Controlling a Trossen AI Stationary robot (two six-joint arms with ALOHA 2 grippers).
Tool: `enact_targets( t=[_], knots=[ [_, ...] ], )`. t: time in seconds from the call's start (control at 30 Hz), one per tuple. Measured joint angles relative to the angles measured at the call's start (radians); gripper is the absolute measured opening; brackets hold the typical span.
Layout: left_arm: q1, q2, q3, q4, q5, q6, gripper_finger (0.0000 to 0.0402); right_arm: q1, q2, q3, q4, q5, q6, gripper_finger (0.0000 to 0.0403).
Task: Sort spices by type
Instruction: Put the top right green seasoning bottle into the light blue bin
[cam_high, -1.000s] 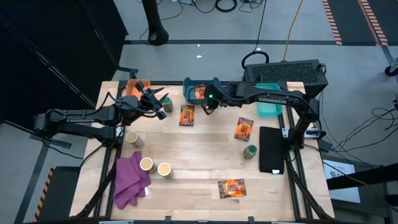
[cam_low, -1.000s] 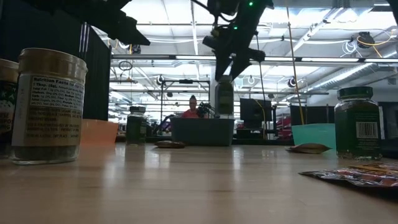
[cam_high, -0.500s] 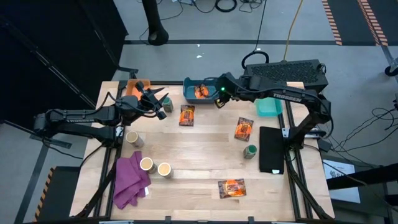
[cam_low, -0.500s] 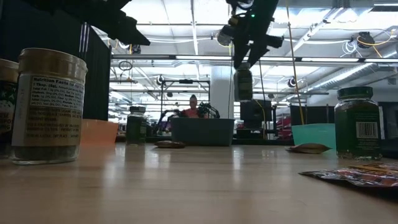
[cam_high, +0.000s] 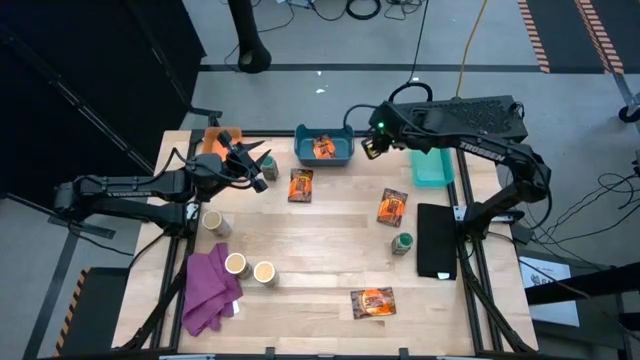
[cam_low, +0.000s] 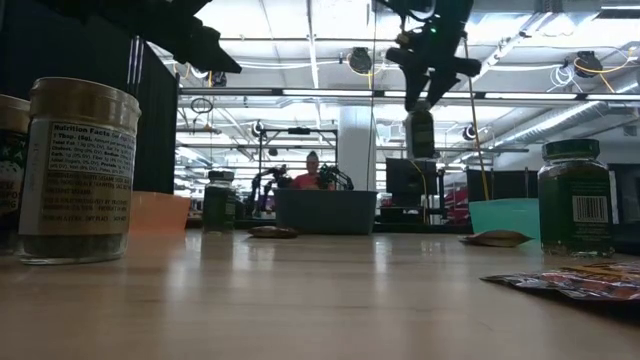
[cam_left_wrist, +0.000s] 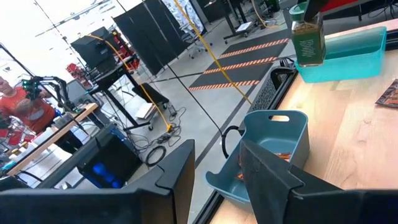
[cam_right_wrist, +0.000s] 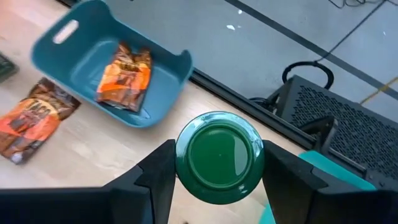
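Pale wooden table (cam_high: 320, 250) under workshop lights, three bins along its far edge: orange bin (cam_high: 211, 139) at the left, blue bin (cam_high: 324, 147) in the middle, teal bin (cam_high: 431, 169) at the right. The right gripper (cam_high: 376, 143) hangs high above the table between the blue and teal bins, its fingers clamped on a dark-green jar (cam_right_wrist: 219, 157) — the low view shows the jar (cam_low: 420, 130) carried upright, well clear of the wood.

The step in hand looks like carrying this jar to its bin; since the blue bin already holds an orange packet (cam_right_wrist: 124, 75), I judge the teal bin to be the goal. The next move calls for swinging on over the teal bin, lowering inside its rim, and only then letting go.

The left gripper (cam_high: 247, 160) waits near the orange bin; its fingers are partly open and hold nothing. A second green jar (cam_high: 266, 166) sits just beside it.

Left to sort: one packet near the blue bin, another packet (cam_high: 392, 207) mid-right, one packet (cam_high: 372, 302) at the near edge, a green jar (cam_high: 401, 243) by the black pad (cam_high: 436, 240), and three tan jars (cam_high: 236, 263) beside the purple cloth (cam_high: 210, 290). Nothing stands in the carry path — only the teal bin's wall must be cleared.
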Motion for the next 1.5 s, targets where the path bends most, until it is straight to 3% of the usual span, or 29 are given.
enact_targets(
  t=[0.6,0.87,1.3,1.5],
  knots=[
    [0.0,0.0,0.0,0.001,0.0,-0.001,0.0134,-0.229,-0.156,-0.154,0.033,-0.104,-0.064,0.0179],
    [0.0,0.0,0.0,0.001,0.0,-0.002,0.0134,-0.334,-0.161,-0.183,0.065,-0.113,-0.086,0.0179],
    [0.0,0.0,0.0,0.001,0.0,-0.002,0.0134,-0.462,-0.161,-0.185,0.088,-0.234,-0.27,0.0179],
    [0.0,0.0,0.0,0.001,0.0,-0.003,0.0134,-0.521,-0.161,-0.186,0.068,-0.225,-0.241,0.0179]
  ],
)
